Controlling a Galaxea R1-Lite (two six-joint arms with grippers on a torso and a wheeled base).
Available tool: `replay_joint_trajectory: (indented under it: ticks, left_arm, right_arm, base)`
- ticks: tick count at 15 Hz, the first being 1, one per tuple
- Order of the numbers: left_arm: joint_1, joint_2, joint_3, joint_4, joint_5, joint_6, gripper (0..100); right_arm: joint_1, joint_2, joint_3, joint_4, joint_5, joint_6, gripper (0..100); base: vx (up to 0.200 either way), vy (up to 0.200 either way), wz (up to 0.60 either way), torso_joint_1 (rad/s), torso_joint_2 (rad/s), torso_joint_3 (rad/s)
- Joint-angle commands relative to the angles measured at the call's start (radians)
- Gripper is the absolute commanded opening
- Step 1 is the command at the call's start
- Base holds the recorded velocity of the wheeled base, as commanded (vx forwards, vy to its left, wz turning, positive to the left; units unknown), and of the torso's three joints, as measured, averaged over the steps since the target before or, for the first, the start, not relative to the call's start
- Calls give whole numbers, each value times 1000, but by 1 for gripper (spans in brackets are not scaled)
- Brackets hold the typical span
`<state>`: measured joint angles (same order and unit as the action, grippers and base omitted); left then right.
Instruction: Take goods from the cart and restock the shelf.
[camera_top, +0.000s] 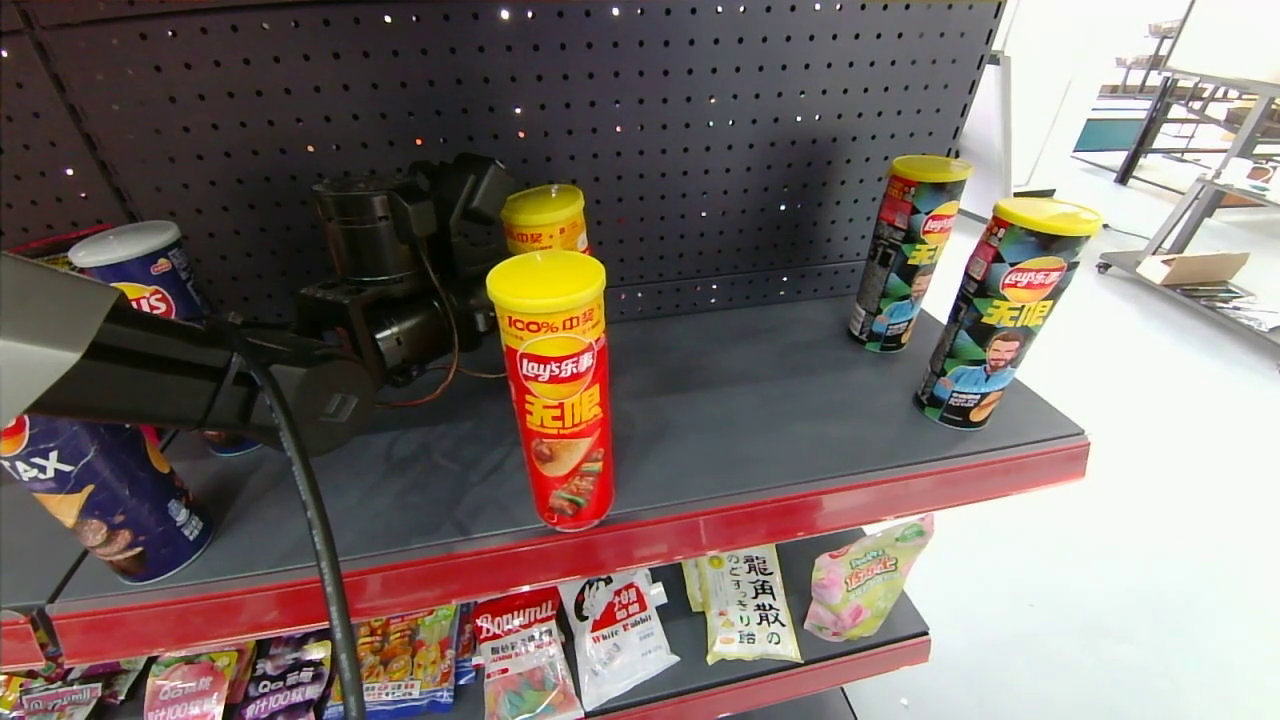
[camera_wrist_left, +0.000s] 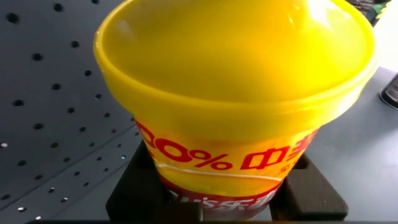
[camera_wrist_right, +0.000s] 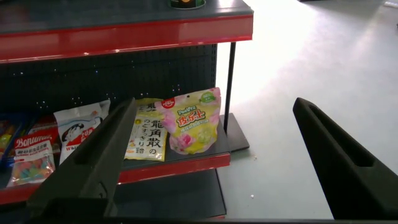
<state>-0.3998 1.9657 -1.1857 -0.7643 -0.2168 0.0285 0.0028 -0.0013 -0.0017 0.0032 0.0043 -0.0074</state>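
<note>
— Left arm (camera_top: 170, 375) runs dark and smooth across the near corner; what does it cover?
— Part of the top shelf (camera_top: 760, 420), a flat matt grey board with a glossy red lip, and the middles of two blue cans (camera_top: 105, 490) at the left end. The perforated back panel (camera_top: 720, 110) rises behind, cut off at the top.
— And the other cans?
— All are tall cylinders with plastic lids. Two black-and-green cans (camera_top: 1000, 315) stand at the right end, one behind the other. The front red can (camera_top: 556, 390) stands upright mid-shelf, near the lip. Right behind it is the back red can (camera_top: 545, 218), with its body below the yellow lid and top band hidden by the front one.
— Is it held?
— Yes, by the left gripper (camera_wrist_left: 224, 202). Dark flat fingers (camera_wrist_left: 134, 196) sit on both sides of the body below the lid. They seem pressed against it, though the picture's edge cuts them off. Whether its base touches the shelf I cannot tell.
— And the right side?
— The right gripper (camera_wrist_right: 224, 162) is lower, its fingers (camera_wrist_right: 93, 162) spread wide with nothing between them. It faces the lower shelf (camera_wrist_right: 174, 167), where soft, crinkly snack bags (camera_wrist_right: 189, 121) lie, some cut off at the edge.
</note>
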Motion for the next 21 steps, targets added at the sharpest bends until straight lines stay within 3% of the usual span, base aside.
replay_joint_trajectory:
  ticks: [1, 10, 11, 18, 21]
  left_arm:
    - [1, -2, 0, 0, 1, -1, 0]
    - [1, -4, 2, 11, 5, 4, 0]
    - [2, -1, 3, 10, 14, 4, 100]
    - [4, -22, 15, 34, 14, -4, 100]
    - [19, -71, 90, 45, 8, -6, 100]
  right_arm:
    - [0, 1, 0, 1, 0, 0, 100]
    - [0, 1, 0, 0, 0, 0, 100]
    - [0, 1, 0, 0, 0, 0, 100]
    - [0, 1, 0, 0, 0, 0, 100]
    - [0, 1, 0, 0, 0, 0, 100]
  base:
    - [0, 0, 0, 0, 0, 0]
    - [0, 0, 0, 0, 0, 0]
    - [0, 0, 0, 0, 0, 0]
    - [0, 0, 0, 0, 0, 0]
    - [0, 0, 0, 0, 0, 0]
